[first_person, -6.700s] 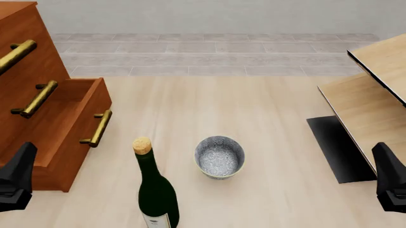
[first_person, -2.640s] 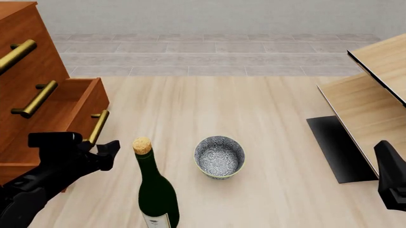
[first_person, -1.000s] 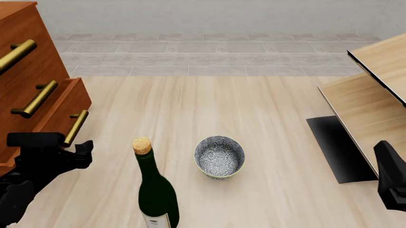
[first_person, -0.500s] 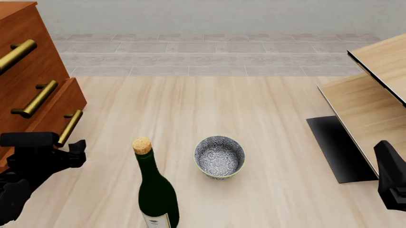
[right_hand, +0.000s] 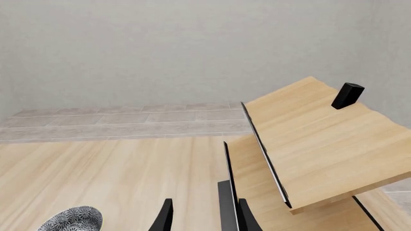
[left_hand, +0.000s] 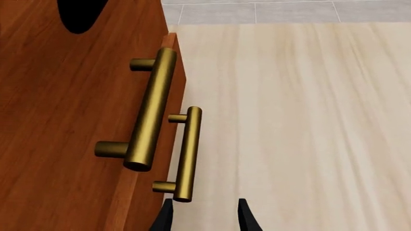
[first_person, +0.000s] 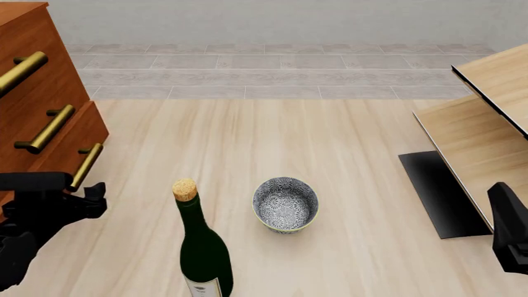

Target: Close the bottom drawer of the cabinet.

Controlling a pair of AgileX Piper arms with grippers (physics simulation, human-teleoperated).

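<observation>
The reddish-brown cabinet (first_person: 33, 80) stands at the left. Its bottom drawer (first_person: 83, 137) sticks out only a little from the cabinet face, its brass handle (first_person: 86, 166) pointing at the table. My left gripper (first_person: 85, 195) is open, just in front of and below that handle. In the left wrist view the bottom drawer's handle (left_hand: 188, 154) lies right above my open left gripper (left_hand: 204, 219), with the middle drawer's bigger handle (left_hand: 151, 115) beside it. My right gripper (first_person: 510, 223) hangs at the lower right, open and empty in the right wrist view (right_hand: 202, 216).
A dark green corked bottle (first_person: 202, 247) stands near the front, a patterned bowl (first_person: 285, 203) to its right; the bowl also shows in the right wrist view (right_hand: 72, 219). Pale wood panelled furniture (first_person: 486, 117) and a black panel (first_person: 437, 192) fill the right side.
</observation>
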